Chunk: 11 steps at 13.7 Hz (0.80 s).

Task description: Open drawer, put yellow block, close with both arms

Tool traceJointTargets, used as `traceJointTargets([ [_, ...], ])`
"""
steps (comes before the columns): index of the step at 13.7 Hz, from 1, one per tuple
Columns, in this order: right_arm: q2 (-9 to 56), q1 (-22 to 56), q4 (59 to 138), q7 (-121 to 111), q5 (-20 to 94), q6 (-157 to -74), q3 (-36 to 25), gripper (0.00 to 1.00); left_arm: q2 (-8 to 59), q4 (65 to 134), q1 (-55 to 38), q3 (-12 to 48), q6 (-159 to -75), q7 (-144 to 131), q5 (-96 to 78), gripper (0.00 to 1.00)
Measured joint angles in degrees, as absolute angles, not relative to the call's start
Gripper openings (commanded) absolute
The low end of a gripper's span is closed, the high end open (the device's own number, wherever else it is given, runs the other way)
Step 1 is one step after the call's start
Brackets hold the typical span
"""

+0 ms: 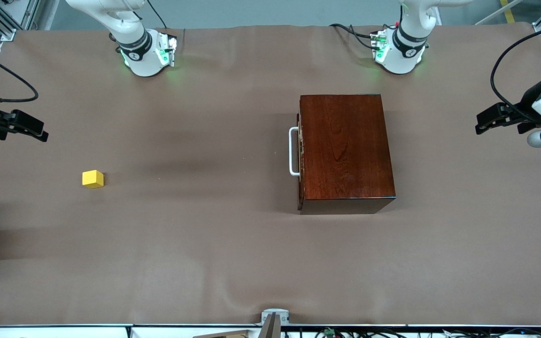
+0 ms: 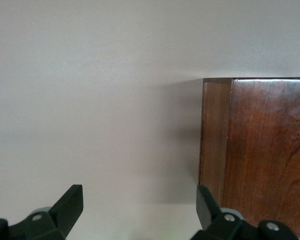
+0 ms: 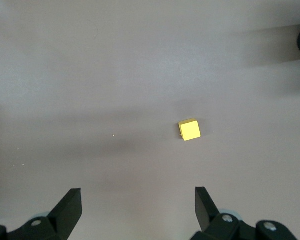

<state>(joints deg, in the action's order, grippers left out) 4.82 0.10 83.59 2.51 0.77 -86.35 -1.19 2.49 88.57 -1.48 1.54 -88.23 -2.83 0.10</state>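
The table (image 1: 233, 244) is covered by a brown cloth. The dark wooden box (image 1: 345, 150) is seen toward the left arm's end of the table, and the drawer (image 1: 301, 155) is shut flush into it. Its white handle (image 1: 293, 151) is turned toward 9 o'clock in the front view, facing the right arm's end of the table. In the left wrist view one corner of the box (image 2: 260, 150) is shown, its glossy top and one side in sight.

The yellow block (image 1: 93, 179) is found alone on the cloth, well apart from the box, at about 9 o'clock from the handle in the front view and slightly nearer to the front camera. In the right wrist view the block (image 3: 189, 130) is seen resting flat, with nothing touching it.

The left gripper (image 1: 484, 123) is held over the cloth at the left arm's end of the table, at about 3 o'clock from the box in the front view; its jaws are spread wide and nothing is gripped, as shown in the left wrist view (image 2: 137, 207).

The right gripper (image 1: 40, 134) is held over the right arm's end of the table, at about 10 o'clock from the block in the front view. Its jaws are likewise spread apart and empty in the right wrist view (image 3: 138, 205).
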Motion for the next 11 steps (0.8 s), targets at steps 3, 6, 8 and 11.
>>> traceJointTargets([
  [3, 4.82, 0.09, 83.59, 2.51, 0.77, -86.35, -1.21, 1.0, 2.49, 88.55, -1.54, 1.45, -88.23, -3.45, 0.1, 1.0],
  [6, 4.82, 0.09, 83.59, 2.51, 0.77, -86.35, -1.22, 1.0, 2.49, 88.09, -2.41, 2.19, -88.23, -8.89, 0.03, 1.0],
  [8, 4.82, 0.09, 83.59, 2.51, 0.77, -86.35, -1.23, 1.0, 2.53, 87.77, -3.49, 3.03, -88.23, -12.68, -0.65, 1.0],
  [11, 4.83, 0.09, 83.58, 2.51, 0.77, -86.35, -1.23, 1.0, 3.98, 87.21, -5.68, 3.42, -88.29, -18.52, -3.54, 1.0],
])
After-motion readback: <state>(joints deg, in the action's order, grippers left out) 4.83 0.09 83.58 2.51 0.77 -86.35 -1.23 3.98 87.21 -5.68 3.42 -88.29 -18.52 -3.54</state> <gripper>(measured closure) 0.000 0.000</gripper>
